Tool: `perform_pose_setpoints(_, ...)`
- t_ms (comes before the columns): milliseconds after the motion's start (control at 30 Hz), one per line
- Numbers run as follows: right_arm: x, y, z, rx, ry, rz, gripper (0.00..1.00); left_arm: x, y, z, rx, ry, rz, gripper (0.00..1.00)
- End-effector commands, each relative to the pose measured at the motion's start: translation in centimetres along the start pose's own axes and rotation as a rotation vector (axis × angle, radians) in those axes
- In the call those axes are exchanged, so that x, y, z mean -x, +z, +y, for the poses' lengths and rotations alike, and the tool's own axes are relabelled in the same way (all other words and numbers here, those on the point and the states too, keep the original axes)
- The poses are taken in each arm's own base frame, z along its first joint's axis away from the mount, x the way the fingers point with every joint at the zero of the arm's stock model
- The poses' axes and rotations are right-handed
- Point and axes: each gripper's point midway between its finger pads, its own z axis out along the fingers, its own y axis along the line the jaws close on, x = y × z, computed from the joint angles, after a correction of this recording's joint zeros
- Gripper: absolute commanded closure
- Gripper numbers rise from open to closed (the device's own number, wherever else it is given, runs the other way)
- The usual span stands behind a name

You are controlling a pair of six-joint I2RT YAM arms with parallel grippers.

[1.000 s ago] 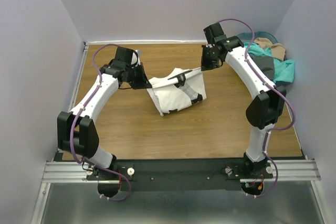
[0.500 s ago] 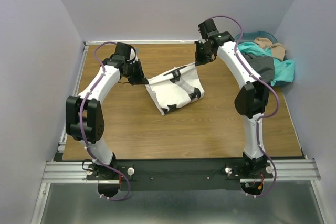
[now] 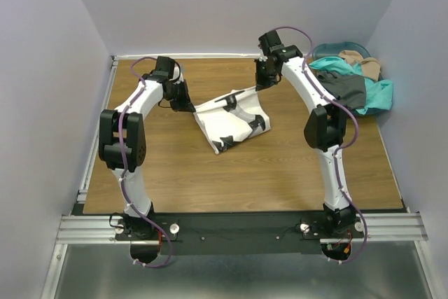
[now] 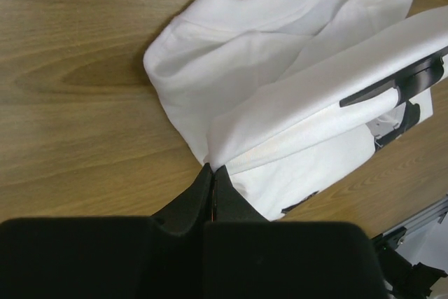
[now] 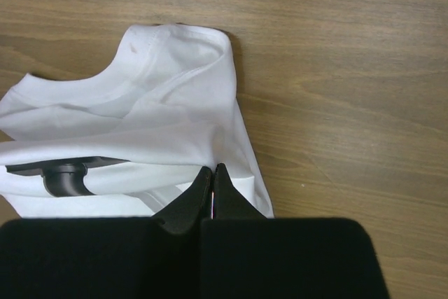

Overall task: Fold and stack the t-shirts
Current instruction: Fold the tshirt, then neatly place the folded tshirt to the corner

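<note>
The left pincer is clamped tight on one end of the white t-shirt. The right pincer is pinched closed on the opposite end, so the top edge runs taut between the two while the rest sags onto the tabletop beneath them. The other t-shirts, teal, dark grey and tan, lie heaped over a teal basket, well off to the right of the right pincer.

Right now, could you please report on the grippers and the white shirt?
Left gripper shut on white shirt. Right gripper shut on it too. Edge stretched between them, rest on table. Other shirts piled far right.
</note>
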Motion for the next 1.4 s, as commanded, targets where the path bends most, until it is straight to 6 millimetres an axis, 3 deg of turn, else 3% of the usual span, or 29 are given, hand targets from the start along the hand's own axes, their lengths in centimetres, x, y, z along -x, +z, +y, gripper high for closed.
perform_pose_setpoints(0,1.8,1.2,-2.5,-0.032,-0.006,-0.039,0.93,1.4,0.0,3.1,0.084,-0.011,-0.010,1.00)
perform_pose_setpoints(33,1.9,1.3,-2.5,-0.027,-0.008,-0.041,0.81,1.7,0.1,3.4,0.092,-0.019,-0.016,1.00)
perform_pose_setpoints(67,2.3,1.2,-2.6,-0.025,-0.007,-0.052,0.66,1.9,0.1,3.6,0.097,-0.027,-0.022,0.90)
perform_pose_setpoints(100,2.4,1.4,-2.7,-0.024,-0.007,-0.053,0.42,2.5,0.2,4.1,0.105,-0.038,-0.036,0.72)
perform_pose_setpoints(167,2.8,1.1,-2.8,-0.019,-0.013,-0.066,0.33,3.3,0.0,4.2,0.113,-0.053,-0.057,0.40)
perform_pose_setpoints(200,3.2,0.8,-2.7,-0.016,-0.017,-0.078,0.22,4.1,-0.3,4.1,0.121,-0.051,-0.080,0.35)
perform_pose_setpoints(233,3.4,0.6,-2.7,-0.017,-0.020,-0.084,0.19,4.5,-0.4,3.9,0.120,-0.050,-0.091,0.32)
perform_pose_setpoints(367,3.9,-1.0,-2.1,0.011,-0.057,-0.112,0.17,5.7,-1.3,2.9,0.097,-0.037,-0.135,0.29)
perform_pose_setpoints(467,3.4,-1.5,-1.5,0.055,-0.073,-0.100,0.18,5.4,-1.9,2.3,0.070,-0.019,-0.156,0.29)
perform_pose_setpoints(500,3.5,-2.5,-0.9,0.084,-0.079,-0.110,0.17,4.9,-2.0,2.1,0.049,-0.011,-0.161,0.29)
perform_pose_setpoints(600,2.2,-2.5,-0.4,0.127,-0.094,-0.086,0.18,3.9,-2.1,1.3,0.001,0.004,-0.164,0.29)
perform_pose_setpoints(733,1.4,-4.4,1.7,0.233,-0.114,-0.104,0.19,1.3,-2.0,0.6,-0.064,0.018,-0.162,0.29)
perform_pose_setpoints(800,-0.1,-4.1,2.3,0.271,-0.109,-0.073,0.19,0.5,-2.1,0.3,-0.094,0.020,-0.165,0.29)
perform_pose_setpoints(833,-0.4,-4.6,3.5,0.326,-0.117,-0.072,0.19,-0.3,-2.1,0.0,-0.128,0.025,-0.169,0.29)
perform_pose_setpoints(1000,-3.1,-4.0,5.8,0.433,-0.138,-0.014,0.19,-2.2,-2.5,-1.3,-0.232,0.049,-0.205,0.29)
perform_pose_setpoints(1200,-6.9,-1.7,7.0,0.490,-0.162,0.074,0.20,-5.8,-0.7,-0.4,-0.276,0.041,-0.162,0.28)
perform_pose_setpoints(1367,-9.5,0.1,7.2,0.499,-0.185,0.132,0.20,-6.8,0.1,-0.1,-0.314,0.043,-0.168,0.28)
